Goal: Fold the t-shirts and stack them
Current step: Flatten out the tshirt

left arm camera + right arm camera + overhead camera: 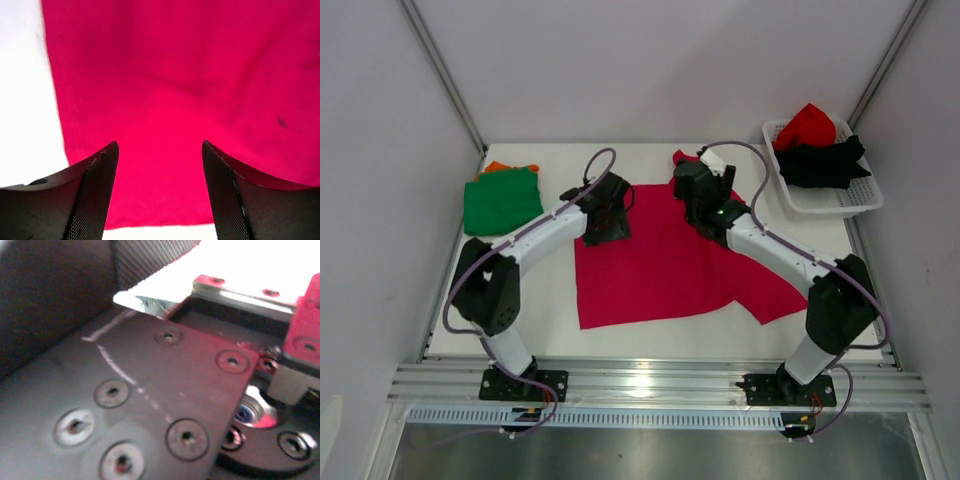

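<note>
A magenta-pink t-shirt (660, 265) lies spread flat in the middle of the table. My left gripper (605, 218) hovers over its far left part. In the left wrist view the left gripper (160, 150) is open and empty, with the pink cloth (175, 75) below and the shirt's edge just under the fingertips. My right gripper (705, 205) is over the shirt's far edge, and its jaws do not show clearly. The right wrist view shows mostly a black screwed plate (150, 405) close up. A folded green shirt (502, 202) lies on an orange one (498, 167) at the far left.
A white lattice basket (840, 205) stands at the far right and holds a red shirt (807, 125) and a black shirt (825, 162). White walls enclose the table on three sides. A metal rail (650, 380) runs along the near edge.
</note>
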Motion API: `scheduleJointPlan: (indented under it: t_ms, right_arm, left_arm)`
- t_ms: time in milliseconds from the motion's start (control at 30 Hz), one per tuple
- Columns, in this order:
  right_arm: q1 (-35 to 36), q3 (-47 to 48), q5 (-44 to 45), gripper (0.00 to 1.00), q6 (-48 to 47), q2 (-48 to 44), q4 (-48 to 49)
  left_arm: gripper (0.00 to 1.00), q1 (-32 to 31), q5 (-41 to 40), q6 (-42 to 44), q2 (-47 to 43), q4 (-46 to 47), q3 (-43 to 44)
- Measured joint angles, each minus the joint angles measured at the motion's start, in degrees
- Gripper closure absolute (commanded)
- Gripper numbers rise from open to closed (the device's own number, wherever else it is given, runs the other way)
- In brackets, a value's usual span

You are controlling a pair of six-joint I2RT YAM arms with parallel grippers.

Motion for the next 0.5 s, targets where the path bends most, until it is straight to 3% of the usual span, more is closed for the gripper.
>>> scheduleJointPlan:
  t_ms: [233,500]
  right_arm:
    - [-0.79,-9.88,3.15,0.2,2.84,-11.41,-1.92]
    - [-0.81,-13.81,4.52,0.2,4.17,-20.46,-3.41]
  left_arm:
    - [0.31,6.4,3.52,1.55,9.9,-3.93,8.59]
    - [0.31,10.47,10.97,3.43,19.21,-6.67,18.49]
